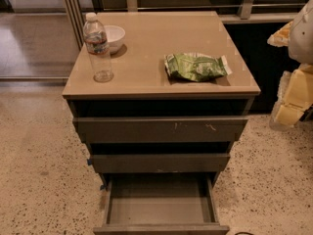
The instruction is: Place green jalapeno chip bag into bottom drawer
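Note:
The green jalapeno chip bag [195,66] lies flat on the right side of the tan cabinet top [156,38], its white sealed end pointing right. The bottom drawer [159,207] is pulled out toward the camera, and nothing lies in its grey tray. The two drawers above it are only slightly out, and the upper one has scratch marks. My gripper [292,99] shows at the right edge of the camera view, off the cabinet's right side and higher than the top. It is apart from the bag and holds nothing that I can see.
A clear water bottle [98,48] stands at the front left of the cabinet top, with a white bowl [112,37] just behind it. Speckled floor surrounds the cabinet. A rail and a dark wall run behind it.

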### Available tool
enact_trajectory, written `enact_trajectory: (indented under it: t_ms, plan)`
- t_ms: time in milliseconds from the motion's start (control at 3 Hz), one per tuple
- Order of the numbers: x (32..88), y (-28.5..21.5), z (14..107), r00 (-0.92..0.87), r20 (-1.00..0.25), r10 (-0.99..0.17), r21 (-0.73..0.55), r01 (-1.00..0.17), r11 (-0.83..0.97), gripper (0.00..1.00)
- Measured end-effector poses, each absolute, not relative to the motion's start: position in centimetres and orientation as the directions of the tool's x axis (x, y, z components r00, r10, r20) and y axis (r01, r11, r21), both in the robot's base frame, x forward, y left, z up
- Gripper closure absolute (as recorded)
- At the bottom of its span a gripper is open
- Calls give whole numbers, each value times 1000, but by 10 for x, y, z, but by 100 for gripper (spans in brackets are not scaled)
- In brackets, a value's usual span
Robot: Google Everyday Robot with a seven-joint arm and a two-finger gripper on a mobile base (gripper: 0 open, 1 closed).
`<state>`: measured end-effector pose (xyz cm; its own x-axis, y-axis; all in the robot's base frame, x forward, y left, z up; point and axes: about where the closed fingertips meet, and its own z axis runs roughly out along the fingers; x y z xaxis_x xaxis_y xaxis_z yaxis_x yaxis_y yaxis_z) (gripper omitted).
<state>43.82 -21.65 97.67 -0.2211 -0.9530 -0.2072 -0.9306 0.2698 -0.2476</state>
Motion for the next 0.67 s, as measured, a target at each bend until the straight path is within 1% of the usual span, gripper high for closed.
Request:
enact_trajectory:
  t_ms: [667]
  plan:
    - [446,-217,978,-219,-223,-950,-272,-922,276,0]
